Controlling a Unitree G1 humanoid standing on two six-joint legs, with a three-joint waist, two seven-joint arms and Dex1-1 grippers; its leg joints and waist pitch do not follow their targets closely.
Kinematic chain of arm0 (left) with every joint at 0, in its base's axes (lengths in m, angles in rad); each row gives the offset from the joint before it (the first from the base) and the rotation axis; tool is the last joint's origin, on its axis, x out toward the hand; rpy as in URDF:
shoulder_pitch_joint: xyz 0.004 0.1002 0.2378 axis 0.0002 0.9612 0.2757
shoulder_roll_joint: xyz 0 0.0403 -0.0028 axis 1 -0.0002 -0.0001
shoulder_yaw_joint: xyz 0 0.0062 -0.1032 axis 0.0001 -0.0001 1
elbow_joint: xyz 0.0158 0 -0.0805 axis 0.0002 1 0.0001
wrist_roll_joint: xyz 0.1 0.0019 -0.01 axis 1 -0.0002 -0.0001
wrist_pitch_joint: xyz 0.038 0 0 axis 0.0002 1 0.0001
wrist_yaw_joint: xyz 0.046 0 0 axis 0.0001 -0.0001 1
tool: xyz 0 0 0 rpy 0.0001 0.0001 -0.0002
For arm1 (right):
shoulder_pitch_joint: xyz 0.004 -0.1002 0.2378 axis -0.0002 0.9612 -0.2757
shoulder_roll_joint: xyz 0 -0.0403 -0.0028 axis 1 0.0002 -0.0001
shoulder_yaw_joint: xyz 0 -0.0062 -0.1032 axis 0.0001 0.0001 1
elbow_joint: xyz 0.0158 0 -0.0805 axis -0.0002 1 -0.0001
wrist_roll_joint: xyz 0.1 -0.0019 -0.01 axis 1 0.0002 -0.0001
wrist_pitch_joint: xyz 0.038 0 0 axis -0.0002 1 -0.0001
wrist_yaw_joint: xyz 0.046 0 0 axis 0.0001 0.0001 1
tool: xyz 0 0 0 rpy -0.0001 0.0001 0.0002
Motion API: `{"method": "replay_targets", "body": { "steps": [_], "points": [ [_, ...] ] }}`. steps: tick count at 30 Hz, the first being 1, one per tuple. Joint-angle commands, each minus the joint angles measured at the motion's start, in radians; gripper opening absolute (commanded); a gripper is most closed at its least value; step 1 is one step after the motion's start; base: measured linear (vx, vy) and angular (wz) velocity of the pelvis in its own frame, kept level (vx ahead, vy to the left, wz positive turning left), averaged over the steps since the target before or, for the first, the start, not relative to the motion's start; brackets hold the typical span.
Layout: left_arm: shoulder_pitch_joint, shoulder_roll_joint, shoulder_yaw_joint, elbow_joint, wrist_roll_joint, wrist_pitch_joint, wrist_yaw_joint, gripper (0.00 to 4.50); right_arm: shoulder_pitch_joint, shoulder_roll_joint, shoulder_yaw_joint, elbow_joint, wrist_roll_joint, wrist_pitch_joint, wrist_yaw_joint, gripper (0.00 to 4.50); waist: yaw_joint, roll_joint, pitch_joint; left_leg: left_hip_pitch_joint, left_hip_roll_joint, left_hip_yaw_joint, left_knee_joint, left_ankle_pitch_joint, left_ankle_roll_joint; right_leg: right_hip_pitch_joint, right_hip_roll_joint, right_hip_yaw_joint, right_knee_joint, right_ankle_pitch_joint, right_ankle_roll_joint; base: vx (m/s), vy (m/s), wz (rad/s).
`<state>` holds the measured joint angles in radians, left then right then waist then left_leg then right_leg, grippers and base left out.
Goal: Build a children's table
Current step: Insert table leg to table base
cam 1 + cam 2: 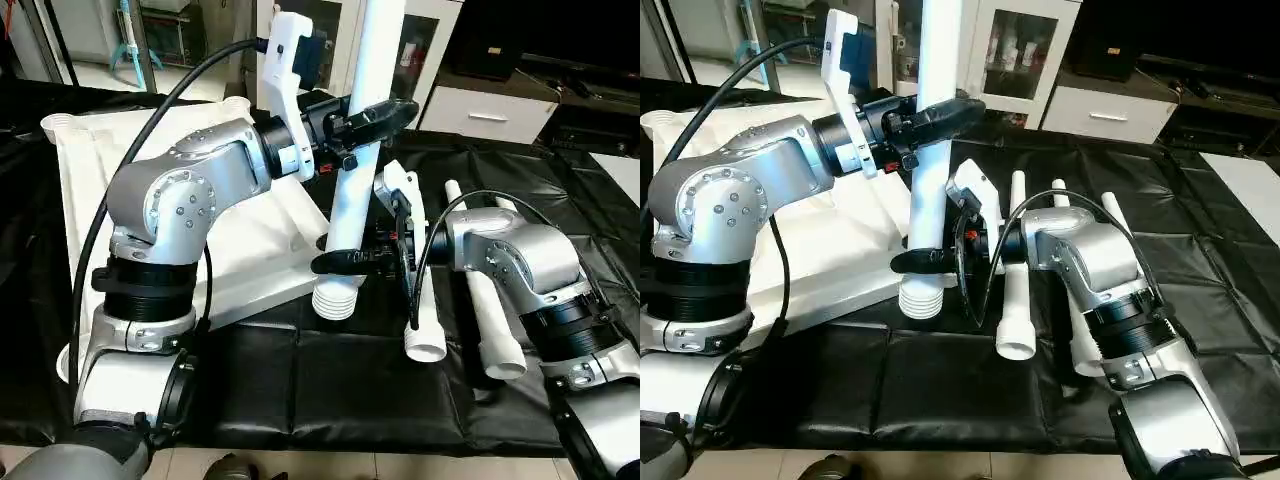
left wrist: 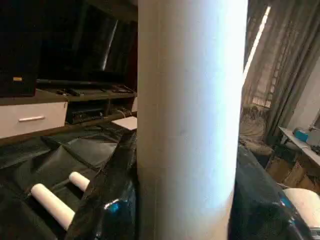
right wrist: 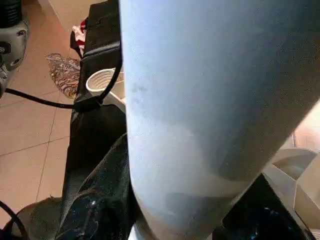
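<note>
One leg [image 1: 362,130] is held near-upright by both hands, left hand [image 1: 372,118] clamped high and right hand [image 1: 345,262] low, threaded end just off the tabletop [image 1: 100,170] near the bench's [image 1: 330,380] front edge; left hand lets go next.

You see a white table top [image 1: 120,180] lying on a glossy black sheet [image 1: 330,390]. The leg [image 1: 362,130] held upright is plain white, with a ribbed white end at its bottom. The spare legs [image 1: 480,310] on the sheet are white too. Your left gripper [image 1: 372,118] and right gripper [image 1: 345,262] have black fingers, on silver forearms with black joint rings and black cables. The floor [image 3: 30,95] is tan tile.
</note>
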<state>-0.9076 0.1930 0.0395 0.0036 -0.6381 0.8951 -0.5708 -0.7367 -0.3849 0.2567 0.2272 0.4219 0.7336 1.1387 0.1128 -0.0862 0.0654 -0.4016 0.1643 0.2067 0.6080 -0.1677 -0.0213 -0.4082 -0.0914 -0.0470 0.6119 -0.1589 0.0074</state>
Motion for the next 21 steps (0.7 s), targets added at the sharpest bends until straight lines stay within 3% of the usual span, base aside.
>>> {"method": "replay_targets", "body": {
  "steps": [1, 6, 12, 13, 14, 15, 16, 17, 18, 19, 20, 21],
  "points": [
    [-0.006, -0.012, 0.012, -0.020, -0.026, 0.032, 0.019, 2.42, 0.019, -0.011, -0.005, -0.024, -0.006, -0.009, -0.004, 1.85, -0.001, 0.011, -0.076, 0.041, 0.065, -0.037, -0.079, -0.254, -0.091, 0.034, -0.060, 0.034, -0.064, -0.253, -0.170, 0.000, 0.000, 0.00],
    [0.000, -0.030, 0.049, -0.025, -0.060, 0.058, 0.046, 2.83, 0.027, 0.003, -0.038, -0.024, -0.001, -0.019, -0.041, 1.85, -0.001, 0.009, -0.076, 0.040, 0.064, -0.037, -0.078, -0.249, -0.088, 0.036, -0.061, 0.033, -0.065, -0.252, -0.177, 0.000, 0.000, 0.00],
    [0.015, -0.035, 0.075, -0.024, -0.064, -0.023, 0.020, 3.29, 0.004, 0.067, -0.167, 0.044, -0.012, -0.102, -0.229, 1.85, -0.001, 0.010, -0.076, 0.044, 0.063, -0.037, -0.079, -0.267, -0.099, 0.029, -0.063, 0.033, -0.072, -0.293, -0.164, 0.000, 0.000, 0.00],
    [0.041, -0.036, 0.106, -0.032, -0.090, -0.057, -0.013, 3.33, -0.013, 0.089, -0.231, 0.102, -0.028, -0.169, -0.343, 1.85, -0.005, 0.021, -0.075, 0.043, 0.062, -0.038, -0.081, -0.276, -0.110, 0.027, -0.061, 0.033, -0.070, -0.293, -0.163, 0.000, 0.000, 0.00],
    [0.064, -0.036, 0.132, -0.045, -0.114, -0.066, -0.027, 3.33, -0.019, 0.099, -0.271, 0.132, -0.037, -0.216, -0.415, 1.85, -0.006, 0.018, -0.076, 0.043, 0.063, -0.038, -0.082, -0.278, -0.116, 0.027, -0.063, 0.032, -0.071, -0.295, -0.163, 0.000, 0.000, 0.00],
    [0.064, -0.036, 0.132, -0.045, -0.114, -0.066, -0.027, 3.33, -0.019, 0.099, -0.271, 0.132, -0.037, -0.216, -0.415, 1.85, -0.011, 0.025, -0.076, 0.044, 0.061, -0.036, -0.083, -0.291, -0.134, 0.024, -0.058, 0.031, -0.071, -0.282, -0.164, 0.000, 0.000, 0.00],
    [0.103, -0.027, 0.157, -0.073, -0.143, -0.062, -0.048, 3.33, -0.020, 0.106, -0.317, 0.158, -0.036, -0.248, -0.487, 1.85, -0.007, 0.040, -0.079, 0.049, 0.060, -0.038, -0.081, -0.289, -0.143, 0.024, -0.058, 0.031, -0.065, -0.264, -0.165, 0.000, 0.000, 0.00],
    [0.165, -0.002, 0.164, -0.112, -0.154, -0.065, -0.087, 3.33, -0.009, 0.105, -0.362, 0.164, -0.031, -0.268, -0.539, 1.85, -0.012, 0.034, -0.077, 0.049, 0.059, -0.035, -0.083, -0.300, -0.142, 0.024, -0.051, 0.031, -0.066, -0.243, -0.164, 0.000, 0.000, 0.00],
    [0.171, 0.000, 0.164, -0.115, -0.155, -0.065, -0.090, 3.33, -0.008, 0.105, -0.365, 0.164, -0.031, -0.270, -0.543, 1.85, -0.013, 0.039, -0.077, 0.048, 0.058, -0.035, -0.085, -0.312, -0.137, 0.027, -0.049, 0.031, -0.066, -0.240, -0.157, 0.000, 0.000, 0.00],
    [0.216, 0.032, 0.135, -0.129, -0.125, -0.075, -0.117, 3.33, 0.006, 0.097, -0.378, 0.153, -0.040, -0.280, -0.559, 1.85, -0.011, 0.039, -0.081, 0.049, 0.056, -0.035, -0.083, -0.297, -0.127, 0.029, -0.048, 0.030, -0.063, -0.225, -0.151, 0.000, 0.000, 0.00],
    [0.250, 0.061, 0.100, -0.135, -0.089, -0.091, -0.134, 3.33, 0.020, 0.093, -0.385, 0.140, -0.046, -0.283, -0.563, 1.84, -0.012, 0.047, -0.080, 0.046, 0.056, -0.036, -0.085, -0.288, -0.119, 0.030, -0.047, 0.032, -0.064, -0.218, -0.146, 0.000, 0.000, 0.00],
    [0.298, 0.155, -0.063, -0.093, 0.087, -0.187, -0.143, 3.33, 0.059, 0.076, -0.378, 0.088, -0.060, -0.276, -0.545, 1.84, -0.010, 0.047, -0.077, 0.044, 0.057, -0.037, -0.088, -0.286, -0.102, 0.031, -0.043, 0.032, -0.074, -0.228, -0.120, 0.000, 0.000, 0.00]
  ]
}}
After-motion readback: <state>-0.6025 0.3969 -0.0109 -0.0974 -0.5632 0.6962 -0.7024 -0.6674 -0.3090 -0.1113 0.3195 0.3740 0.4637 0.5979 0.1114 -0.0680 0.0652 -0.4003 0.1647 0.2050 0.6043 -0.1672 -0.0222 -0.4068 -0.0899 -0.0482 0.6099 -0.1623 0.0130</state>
